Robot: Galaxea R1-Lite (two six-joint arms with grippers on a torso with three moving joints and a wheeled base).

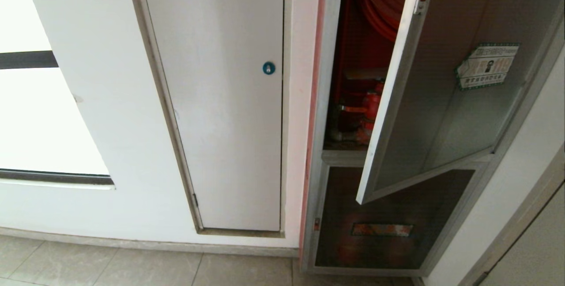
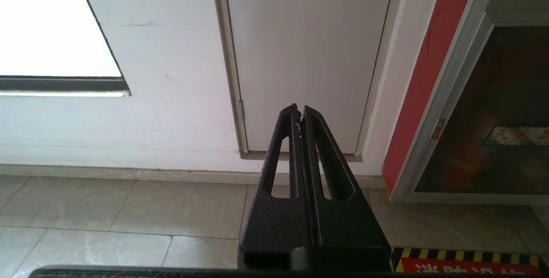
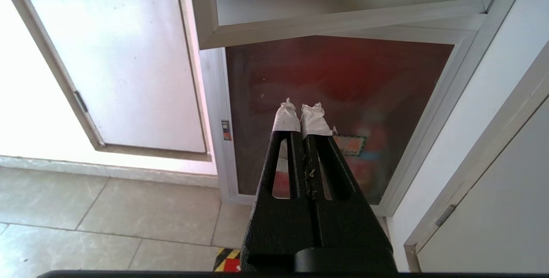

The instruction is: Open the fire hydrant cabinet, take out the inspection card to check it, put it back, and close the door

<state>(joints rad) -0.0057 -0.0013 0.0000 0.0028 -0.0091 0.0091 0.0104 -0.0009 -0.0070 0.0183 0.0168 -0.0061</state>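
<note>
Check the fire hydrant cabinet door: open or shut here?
Open. The door is swung out from the fire hydrant cabinet, its free edge clear of the frame, exposing the red valve inside.

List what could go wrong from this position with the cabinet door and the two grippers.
1. The door hangs partly open, its free edge out in front of the fire hydrant cabinet; an arm reaching in could knock it.
2. No inspection card is visible, so a reach would be blind.
3. The left gripper and right gripper are both shut and held well above the floor; the right's taped tips may slip on the door's smooth frame.
</note>
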